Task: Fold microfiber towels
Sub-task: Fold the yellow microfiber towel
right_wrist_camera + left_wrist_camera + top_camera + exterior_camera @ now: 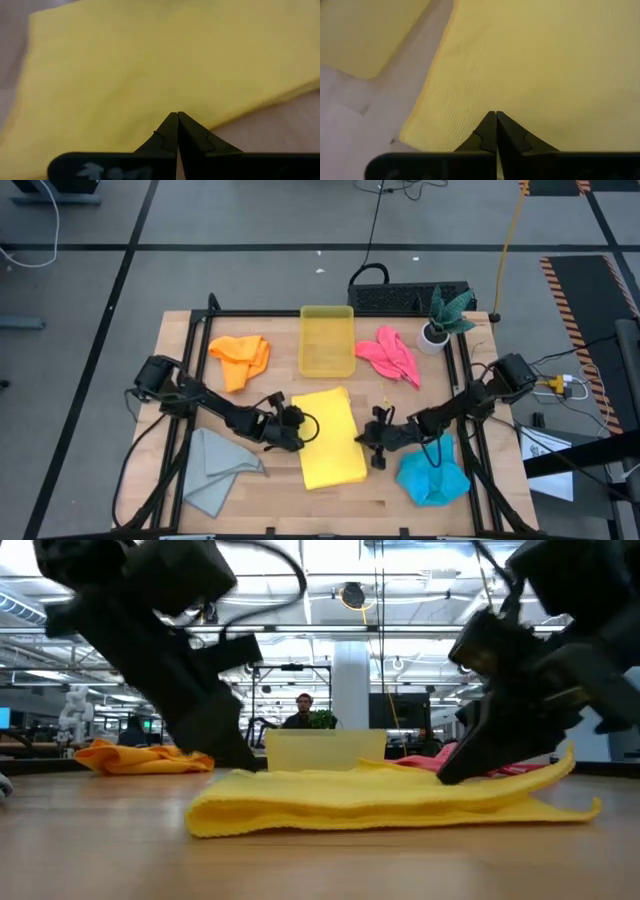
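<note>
Five cloths lie on the wooden table [180, 340] in the high view: a yellow towel [329, 438] folded at centre, an orange towel [241, 358] at far left, a pink towel [390, 354] at far right, a grey towel [216, 468] at near left, and a blue towel [433, 474] at near right. A translucent yellow bin [327, 340] stands just beyond the yellow towel, and a potted plant [442, 321] sits at the far right corner. The left gripper [296, 427] meets the yellow towel's left edge; the right gripper [368, 439] meets its right edge.

Low view: the yellow towel [390, 802] lies in a flattened double layer, with a dark arm descending at each end. A person [302, 712] sits in the room behind.

Left wrist view: the left gripper [495, 116] is clenched, fingertips together over the yellow towel [545, 65] near its edge, grasping nothing visible.

Right wrist view: the right gripper [177, 117] is likewise clenched, tips pressed together over the yellow towel [150, 60], with no cloth seen between them.
</note>
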Robot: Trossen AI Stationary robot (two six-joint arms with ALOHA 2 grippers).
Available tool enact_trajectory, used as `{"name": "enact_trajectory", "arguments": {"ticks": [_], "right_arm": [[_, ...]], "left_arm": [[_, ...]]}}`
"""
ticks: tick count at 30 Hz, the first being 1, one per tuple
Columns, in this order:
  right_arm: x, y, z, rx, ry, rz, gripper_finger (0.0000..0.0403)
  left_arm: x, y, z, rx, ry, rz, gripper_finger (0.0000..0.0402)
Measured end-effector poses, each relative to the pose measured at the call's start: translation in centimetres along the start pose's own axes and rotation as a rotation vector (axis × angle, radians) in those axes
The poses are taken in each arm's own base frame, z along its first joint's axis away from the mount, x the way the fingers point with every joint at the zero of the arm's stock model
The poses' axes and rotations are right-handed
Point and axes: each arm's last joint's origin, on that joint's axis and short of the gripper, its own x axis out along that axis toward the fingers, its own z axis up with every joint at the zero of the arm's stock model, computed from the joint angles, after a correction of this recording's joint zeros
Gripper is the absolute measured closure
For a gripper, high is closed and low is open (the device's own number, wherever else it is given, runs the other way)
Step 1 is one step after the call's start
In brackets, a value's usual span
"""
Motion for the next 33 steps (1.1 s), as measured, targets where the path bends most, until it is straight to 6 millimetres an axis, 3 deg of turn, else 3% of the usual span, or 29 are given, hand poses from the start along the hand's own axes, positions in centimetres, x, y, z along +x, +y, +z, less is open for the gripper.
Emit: {"name": "enact_trajectory", "arguments": {"ticks": [9,13,16,19,24,28,33], "right_arm": [[-1.4,2.5,2.7,-0.193,-0.293,0.12,0.0403],[-2.9,3.9,3.3,-0.4,-0.413,0.053,0.0403],[-4.0,4.7,3.9,-0.381,-0.469,0.052,0.0403],[-4.5,5.4,3.5,-0.353,-0.455,0.091,0.0403],[-4.3,5.7,2.4,-0.361,-0.367,0.135,0.0386],[-4.2,6.6,3.2,-0.343,-0.354,0.249,0.0344],[-2.2,8.9,4.3,-0.41,-0.231,0.288,0.0279]], "left_arm": [[-4.8,-1.2,2.0,0.008,-0.2,0.049,0.0394],[-5.4,-1.6,1.9,0.018,-0.22,0.042,0.0399],[-5.4,-1.9,1.6,0.021,-0.217,0.035,0.0394],[-5.3,-2.0,1.6,0.012,-0.22,0.031,0.0392],[-6.7,-3.5,2.4,0.152,-0.34,-0.035,0.0397],[-7.1,-4.2,3.4,0.167,-0.418,-0.174,0.0392],[-5.5,-4.7,3.0,0.181,-0.398,-0.24,0.0395]]}}
